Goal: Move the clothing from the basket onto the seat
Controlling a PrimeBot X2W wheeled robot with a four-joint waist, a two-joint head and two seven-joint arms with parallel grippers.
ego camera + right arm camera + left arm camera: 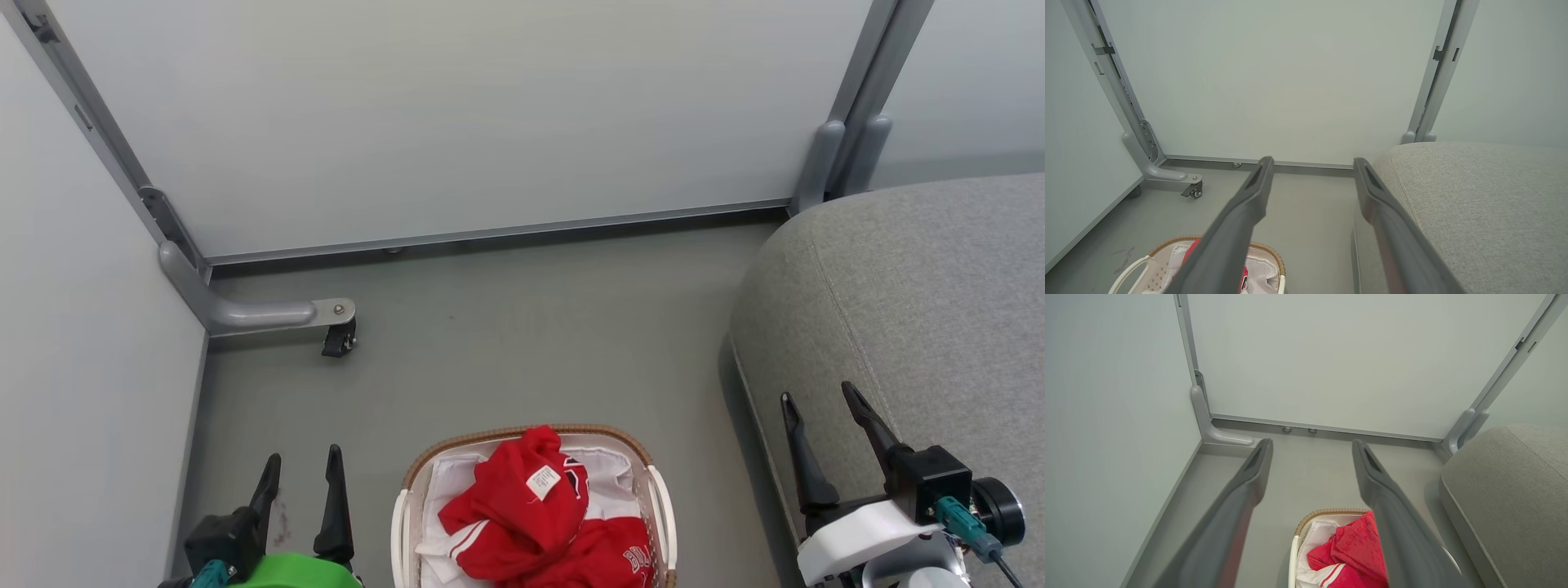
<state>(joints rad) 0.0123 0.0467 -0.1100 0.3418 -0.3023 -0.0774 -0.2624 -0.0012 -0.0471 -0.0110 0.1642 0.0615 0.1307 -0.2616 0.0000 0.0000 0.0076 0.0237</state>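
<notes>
1. The red clothing (522, 514) lies heaped in the basket (663, 506) on the floor (522, 343), near the grey seat (914, 286).
2. The left claw (303, 456) hangs beside the basket, spread apart and empty.
3. The right claw (818, 394) hovers at the seat's edge, spread apart and empty.

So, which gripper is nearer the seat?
The right gripper: it hangs at the edge of the seat; the left gripper is beyond the basket.
</notes>
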